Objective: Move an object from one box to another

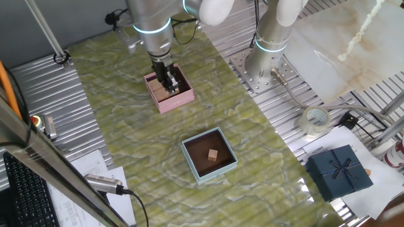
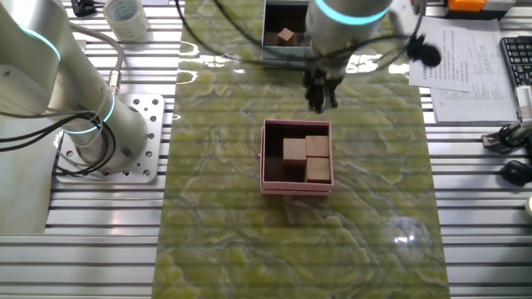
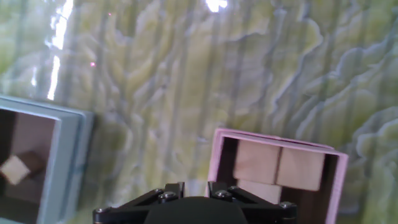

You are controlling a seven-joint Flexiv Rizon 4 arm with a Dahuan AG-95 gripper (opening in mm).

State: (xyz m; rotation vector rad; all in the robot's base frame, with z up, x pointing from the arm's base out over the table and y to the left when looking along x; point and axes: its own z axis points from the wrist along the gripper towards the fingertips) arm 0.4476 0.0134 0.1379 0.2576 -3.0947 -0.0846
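The worktop [image 1: 126, 120] wears a green-and-cream marbled sheet, running away under and past the pincer in every view. Off to the far side from the pincer, a dark navy gift box [image 1: 339, 170] with a ribbon bow sits on papers at the corner. Nearer in, a roll of clear tape [image 1: 315, 121] lies on the ribbed metal deck. Over on the opposite flank, well apart from the pincer, a black keyboard [image 1: 25, 192] pokes in at the edge, printed sheets [image 1: 95, 180] beside it. A silver microphone-like handle [image 1: 101, 184] with a black cable is held by a metal pole above those sheets. An orange tube [image 1: 9, 85] leans along that same edge.
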